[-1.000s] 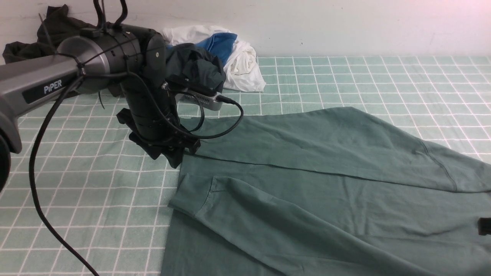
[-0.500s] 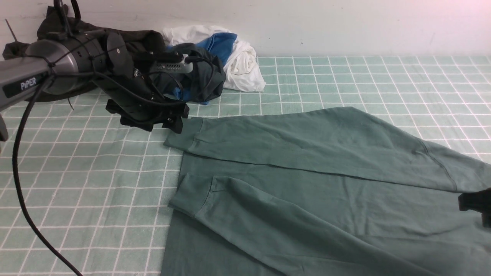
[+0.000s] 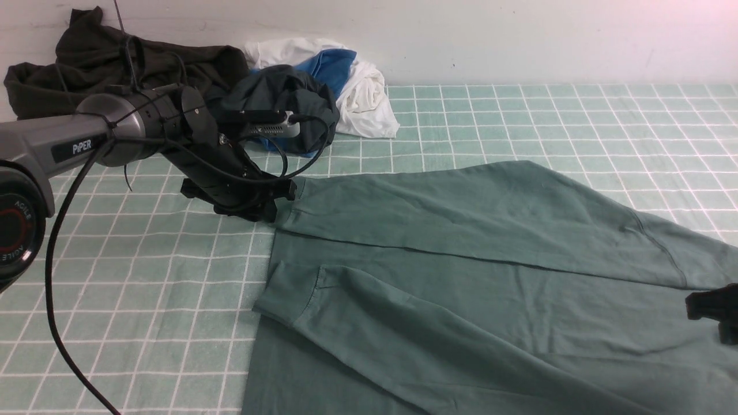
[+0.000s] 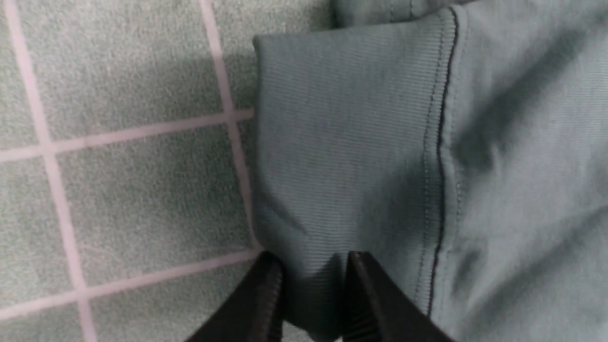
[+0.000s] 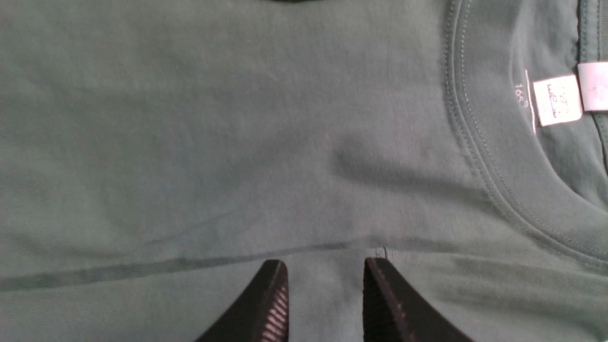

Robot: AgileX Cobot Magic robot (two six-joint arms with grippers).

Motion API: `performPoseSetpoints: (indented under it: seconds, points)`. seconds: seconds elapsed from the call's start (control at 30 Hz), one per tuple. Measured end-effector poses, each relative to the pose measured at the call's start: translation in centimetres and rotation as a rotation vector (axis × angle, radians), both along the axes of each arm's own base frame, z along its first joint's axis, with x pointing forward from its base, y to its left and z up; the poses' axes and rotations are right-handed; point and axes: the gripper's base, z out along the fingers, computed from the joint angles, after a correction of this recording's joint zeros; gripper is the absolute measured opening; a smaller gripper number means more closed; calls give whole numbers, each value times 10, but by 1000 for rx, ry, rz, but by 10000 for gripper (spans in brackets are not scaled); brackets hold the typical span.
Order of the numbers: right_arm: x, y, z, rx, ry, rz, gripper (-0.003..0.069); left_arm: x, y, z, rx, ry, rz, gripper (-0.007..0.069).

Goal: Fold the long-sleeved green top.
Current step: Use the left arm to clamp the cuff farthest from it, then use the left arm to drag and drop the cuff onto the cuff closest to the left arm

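Observation:
The green long-sleeved top (image 3: 490, 271) lies flat on the checked cloth, both sleeves folded across its body. My left gripper (image 3: 277, 202) is low at the far sleeve's ribbed cuff (image 4: 342, 142). In the left wrist view its tips (image 4: 311, 259) are closing on a corner of that cuff. My right gripper (image 3: 712, 311) only shows at the right edge. In the right wrist view it (image 5: 325, 263) stands open just over flat green cloth beside the collar (image 5: 498, 180) and its white label (image 5: 556, 99), with nothing between the fingers.
At the back left by the wall lie a dark olive-black garment (image 3: 86, 63), a dark teal-grey garment (image 3: 282, 98) and white and blue cloth (image 3: 357, 86). The left arm's black cable (image 3: 52, 276) hangs over the checked cloth (image 3: 144, 300).
My left gripper had lifted back off the cuff; it has come down again and is closing on the cuff's corner. The right gripper has edged a little further into view.

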Motion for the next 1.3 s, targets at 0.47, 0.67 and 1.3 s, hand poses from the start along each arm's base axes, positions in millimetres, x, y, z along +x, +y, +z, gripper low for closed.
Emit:
performPoseSetpoints:
  seconds: [0.47, 0.67, 1.3]
  points:
    - [-19, 1, 38, 6, -135, -7, 221, -49, -24, 115, -5, -75, -185, 46]
    - [-40, 3, 67, 27, -241, -1, 221, -108, -18, 127, -41, 29, -126, 52]
    - [-66, 61, 82, 56, -229, 329, 225, -252, 5, 45, -101, 186, -156, 384]
